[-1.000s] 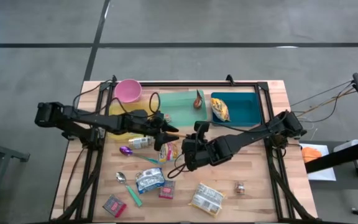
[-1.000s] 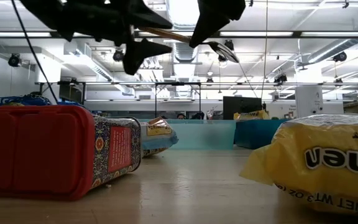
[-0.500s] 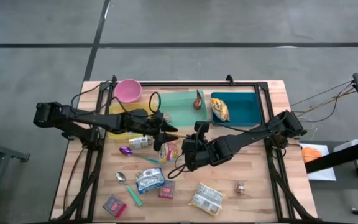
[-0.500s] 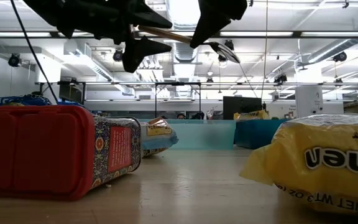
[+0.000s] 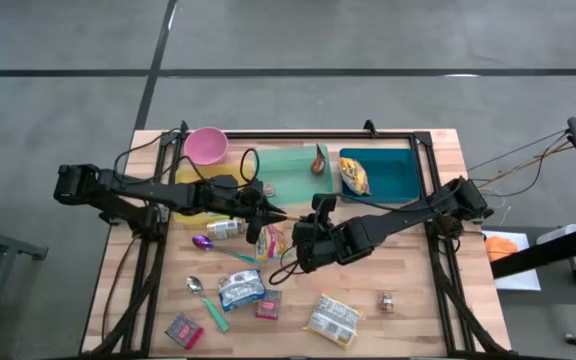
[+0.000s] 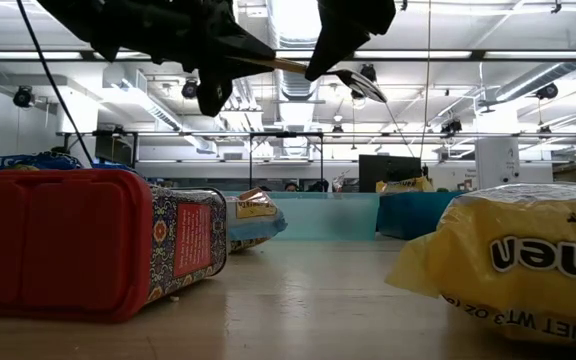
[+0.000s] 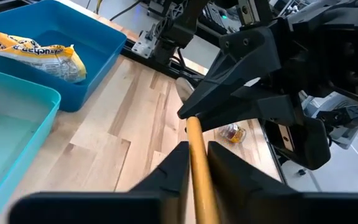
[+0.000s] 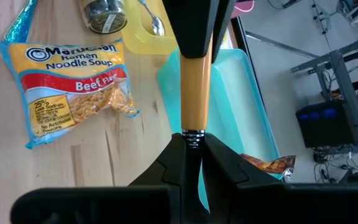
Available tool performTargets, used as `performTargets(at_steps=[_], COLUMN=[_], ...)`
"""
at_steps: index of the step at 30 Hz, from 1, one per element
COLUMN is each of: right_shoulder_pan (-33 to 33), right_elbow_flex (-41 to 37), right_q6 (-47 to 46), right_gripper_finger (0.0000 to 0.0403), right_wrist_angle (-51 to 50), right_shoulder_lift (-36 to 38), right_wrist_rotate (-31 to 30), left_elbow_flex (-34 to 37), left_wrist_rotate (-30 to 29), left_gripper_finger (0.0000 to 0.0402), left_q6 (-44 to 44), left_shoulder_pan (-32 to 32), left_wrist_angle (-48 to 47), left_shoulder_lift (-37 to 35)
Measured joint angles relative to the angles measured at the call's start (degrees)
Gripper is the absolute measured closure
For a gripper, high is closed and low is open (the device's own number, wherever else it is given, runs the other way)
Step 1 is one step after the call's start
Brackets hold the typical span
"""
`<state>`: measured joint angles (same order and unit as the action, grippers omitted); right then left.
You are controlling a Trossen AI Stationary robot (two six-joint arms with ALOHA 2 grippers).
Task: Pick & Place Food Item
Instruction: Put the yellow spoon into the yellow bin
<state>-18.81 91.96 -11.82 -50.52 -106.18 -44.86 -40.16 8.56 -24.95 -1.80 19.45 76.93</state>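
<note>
A spoon with an orange handle [image 8: 194,93] and a metal bowl [image 6: 358,80] hangs in the air above the middle of the table, held between both arms. My left gripper [image 5: 266,213] is shut on the handle's free end. My right gripper [image 5: 303,224] is shut on the spoon where the handle meets the metal. Below them a beef ramen pack [image 8: 73,87] lies flat on the wood. A yellow snack bag [image 5: 354,175] lies in the blue bin [image 5: 393,185]. My left gripper pinches the orange handle's free end [image 7: 197,163] between its two fingers, coming nearly level from the table's left, the fingers lying along the handle. The spoon is clear of the table. My right gripper pinches the spoon at the metal collar [image 8: 193,134] below the orange handle, between its two fingers, slanting down from the table's right. The handle runs straight out from the fingers toward my left gripper, and the spoon is clear of the table.
A teal bin [image 5: 293,172], a yellow bin [image 5: 193,190] and a pink bowl [image 5: 206,145] stand along the far side. A jar [image 5: 226,229], snack packs [image 5: 240,289], a second ramen pack [image 5: 332,320] and a red box [image 6: 78,240] lie on the near half.
My left gripper has shut on the spoon's handle: its fingers stood apart around it before and now lie against it. Both arms and the spoon have stayed where they were.
</note>
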Motion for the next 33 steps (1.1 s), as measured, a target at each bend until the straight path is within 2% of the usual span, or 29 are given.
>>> performTargets(at_steps=[3,13,27,33], right_shoulder_pan=[0.13,0.09,0.11,-0.09], right_elbow_flex=[0.0,0.0,0.0,0.0], right_q6=[0.03,-0.04,-4.06,-7.19], right_gripper_finger=[0.038,0.0378,0.0253,0.0227], right_wrist_angle=[-0.04,0.07,-0.07,-1.64], right_shoulder_lift=[0.01,0.01,0.01,0.01], right_wrist_rotate=[-0.04,-0.04,-0.09,-0.1], left_elbow_flex=[0.0,0.0,0.0,0.04], left_wrist_rotate=[0.09,0.42,-1.83,-10.74], left_gripper_finger=[0.0369,0.0369,0.0369,0.0369], left_q6=[0.54,2.68,4.19,5.69], left_shoulder_pan=[-0.02,0.04,-0.04,-0.13], left_wrist_angle=[-0.16,-0.14,-1.16,-9.88], left_shoulder_lift=[0.0,0.0,-0.64,-5.15])
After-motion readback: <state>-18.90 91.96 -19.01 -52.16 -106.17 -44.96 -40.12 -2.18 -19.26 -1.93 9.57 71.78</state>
